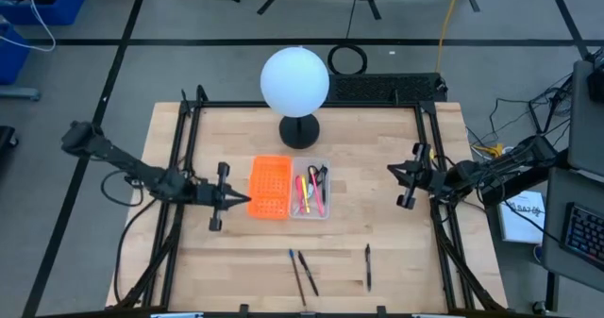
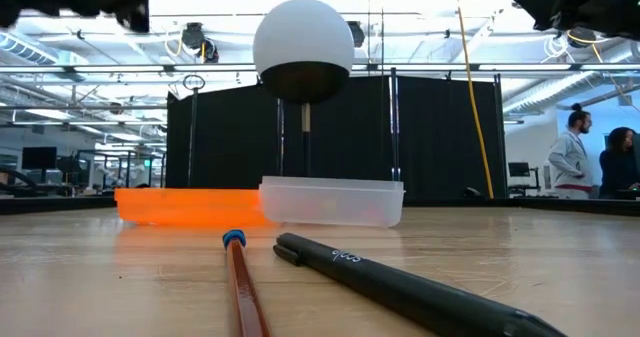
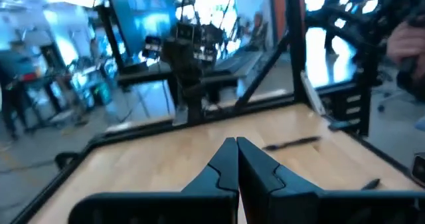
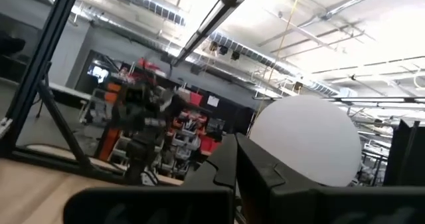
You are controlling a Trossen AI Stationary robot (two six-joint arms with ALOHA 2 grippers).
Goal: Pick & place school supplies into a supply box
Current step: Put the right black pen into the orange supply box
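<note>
While the left gripper [image 1: 247, 201] sits pinched shut just beside the orange tray [image 1: 269, 187], holding nothing, the clear supply box [image 1: 310, 190] lies touching that tray's far side, pens and scissors inside. Three pens [image 1: 302, 272] lie loose near the table's front edge. Right gripper [image 1: 390, 170], fingers together and empty, hangs well right of the box.

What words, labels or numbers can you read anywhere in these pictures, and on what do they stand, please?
Pale print on the dark pen lying nearest the low camera: a short mark of a few characters, too blurred to read with certainty.
White sheet beside the table's right edge: faint print, too small to read.
Nothing readable on the clear plastic tray, the orange perforated tray, or the white globe lamp.
</note>
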